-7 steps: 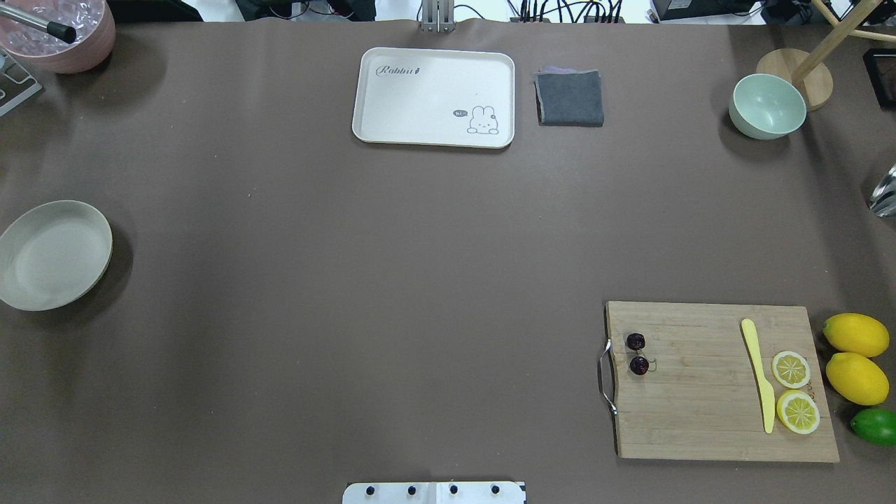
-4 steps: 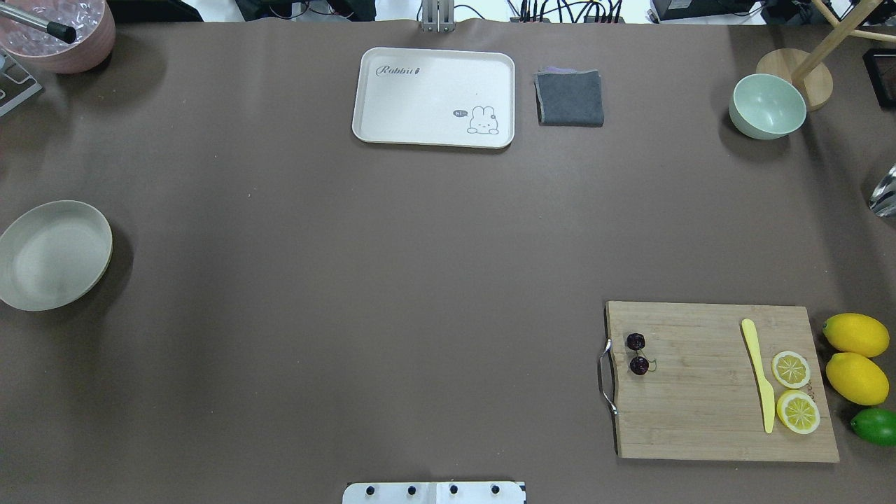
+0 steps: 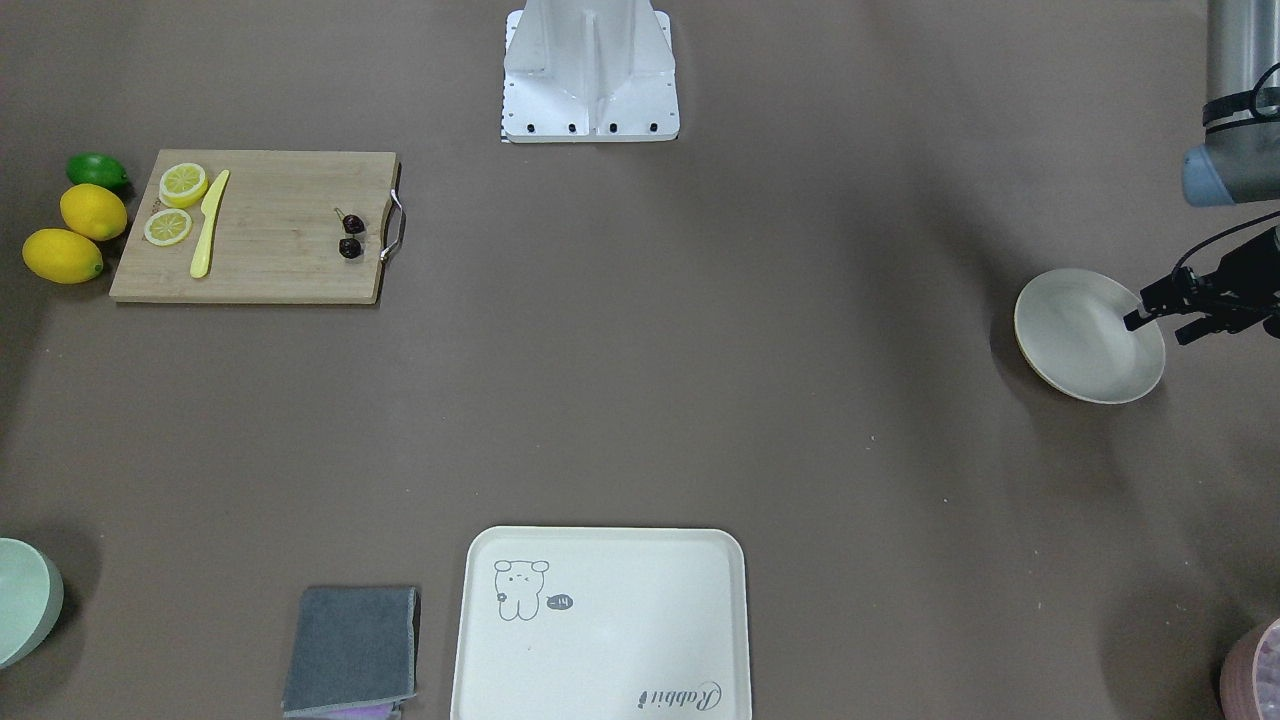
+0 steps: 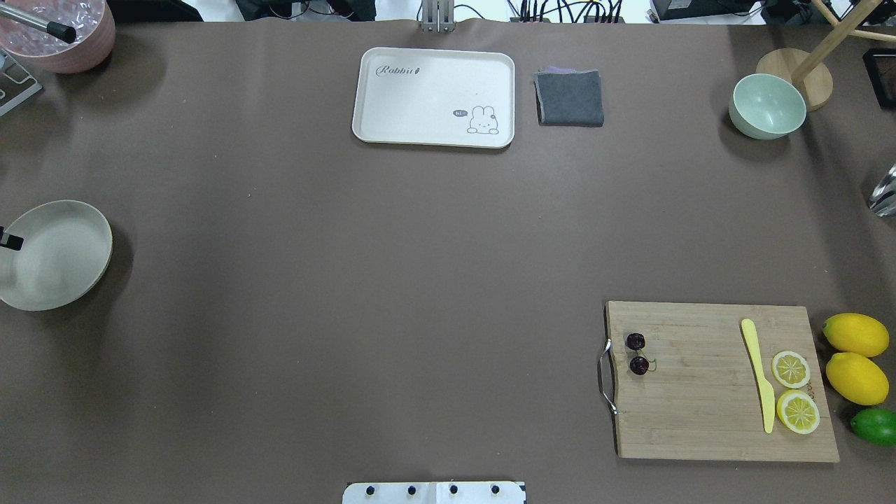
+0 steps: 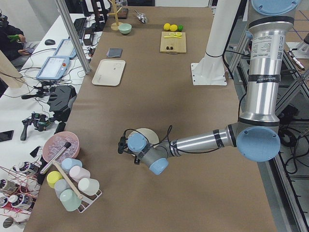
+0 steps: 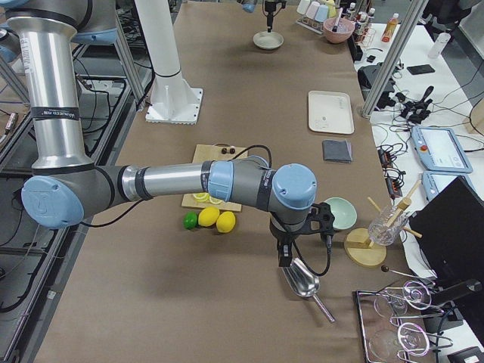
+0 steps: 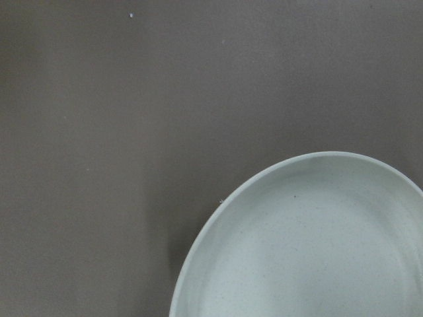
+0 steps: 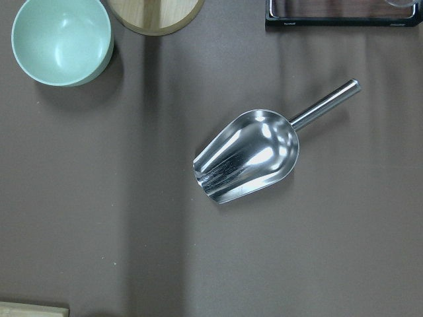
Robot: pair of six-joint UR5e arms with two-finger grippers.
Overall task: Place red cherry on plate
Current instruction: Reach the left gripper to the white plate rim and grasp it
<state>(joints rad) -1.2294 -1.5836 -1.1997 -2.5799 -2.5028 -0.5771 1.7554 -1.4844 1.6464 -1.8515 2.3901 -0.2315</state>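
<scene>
Two dark cherries joined by thin stems, the red cherry, are lying on a wooden cutting board close to its metal handle, on the robot's right side of the surface. The plate is sitting well apart from them on the surface's left side. The left gripper is hovering over the outer rim of the plate, far across the surface from the cherry, and its two fingertips are standing apart. The right gripper is hanging over a metal scoop near a pale green bowl, past the end of the board away from the cherry; whether it is open or closed cannot be told.

The left arm is standing with its upper link upright and its forearm reaching out low and nearly level toward the plate. The right arm is posed much the same, its forearm stretching level past the cutting board and its wrist pointing down.

A brown cover is lying over the surface. Two lemon slices and a yellow knife are resting on the board, with two lemons and a lime just beside it. A cream tray with a rabbit drawing and a folded grey cloth are sitting side by side along the far edge. Tablets and cables are lying beside the surface on the operators' side.
</scene>
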